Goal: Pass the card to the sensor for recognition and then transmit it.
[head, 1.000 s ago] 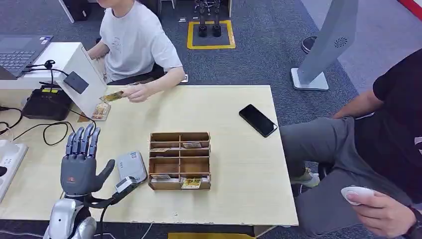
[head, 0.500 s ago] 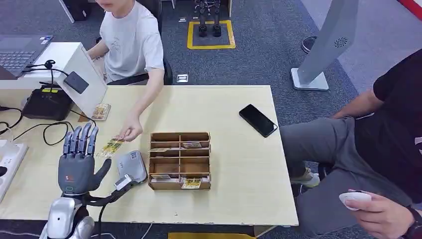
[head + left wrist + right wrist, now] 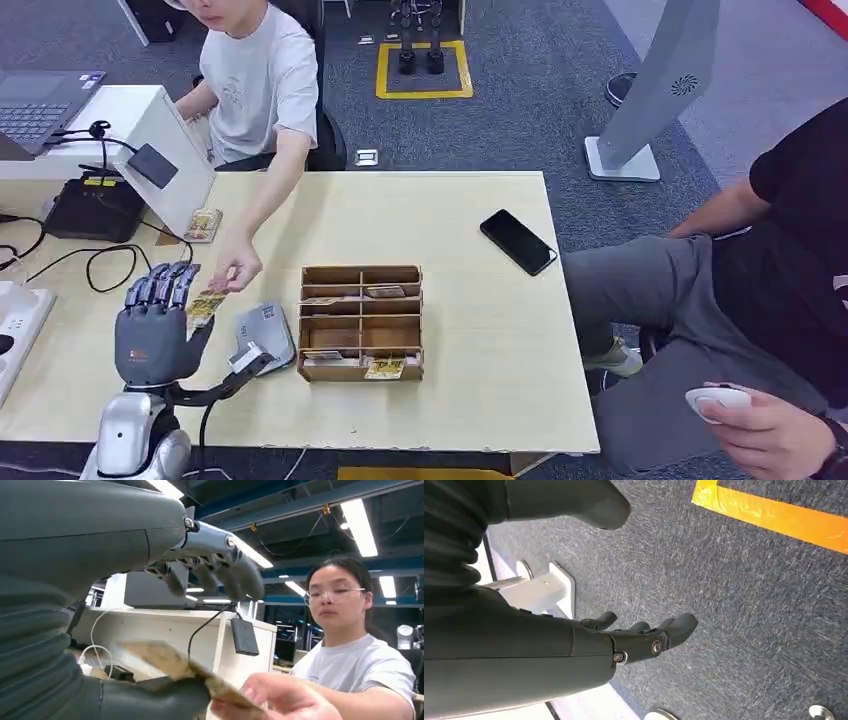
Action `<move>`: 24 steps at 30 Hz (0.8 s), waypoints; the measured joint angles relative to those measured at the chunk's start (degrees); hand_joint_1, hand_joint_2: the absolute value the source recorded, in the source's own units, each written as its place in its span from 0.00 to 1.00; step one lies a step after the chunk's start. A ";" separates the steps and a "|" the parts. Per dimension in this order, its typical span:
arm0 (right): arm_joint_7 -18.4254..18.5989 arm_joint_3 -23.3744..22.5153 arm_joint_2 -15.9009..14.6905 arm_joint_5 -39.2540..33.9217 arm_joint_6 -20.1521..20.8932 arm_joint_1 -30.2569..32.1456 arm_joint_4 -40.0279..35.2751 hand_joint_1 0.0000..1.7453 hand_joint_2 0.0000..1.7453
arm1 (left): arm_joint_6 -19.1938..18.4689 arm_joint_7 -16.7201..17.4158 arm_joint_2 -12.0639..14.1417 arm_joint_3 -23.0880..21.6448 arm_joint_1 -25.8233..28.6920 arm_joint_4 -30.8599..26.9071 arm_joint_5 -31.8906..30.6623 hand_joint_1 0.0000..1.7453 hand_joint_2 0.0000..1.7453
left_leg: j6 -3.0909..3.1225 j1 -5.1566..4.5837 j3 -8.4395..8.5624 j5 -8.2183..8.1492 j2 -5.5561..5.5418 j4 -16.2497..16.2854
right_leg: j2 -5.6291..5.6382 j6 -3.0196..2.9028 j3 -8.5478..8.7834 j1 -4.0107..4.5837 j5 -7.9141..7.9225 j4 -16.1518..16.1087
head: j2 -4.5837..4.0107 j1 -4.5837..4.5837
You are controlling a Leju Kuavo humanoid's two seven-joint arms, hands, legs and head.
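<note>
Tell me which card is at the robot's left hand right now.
The yellowish patterned card the person's hand is holding out, against the left hand; the others lie by the white stand or in the wooden organizer.

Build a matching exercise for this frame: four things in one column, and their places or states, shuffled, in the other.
Things:
1. card
2. phone
3. organizer
4. right hand

Places or states:
A. hanging over the carpet, holding nothing
B. mid-table, cards in its compartments
C. between the person's hand and the left hand
D. flat near the table's far right edge

Pairs: 1-C, 2-D, 3-B, 4-A
</note>
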 joint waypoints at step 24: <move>-0.39 -1.42 0.02 0.24 -0.68 0.18 0.00 0.00 1.00 | -12.08 -6.60 -3.04 1.36 -0.08 -1.44 26.22 1.00 1.00 | 0.00 -0.01 0.00 0.00 0.00 0.01 | -0.01 0.00 -0.01 0.00 0.00 0.00 | 0.00 -0.02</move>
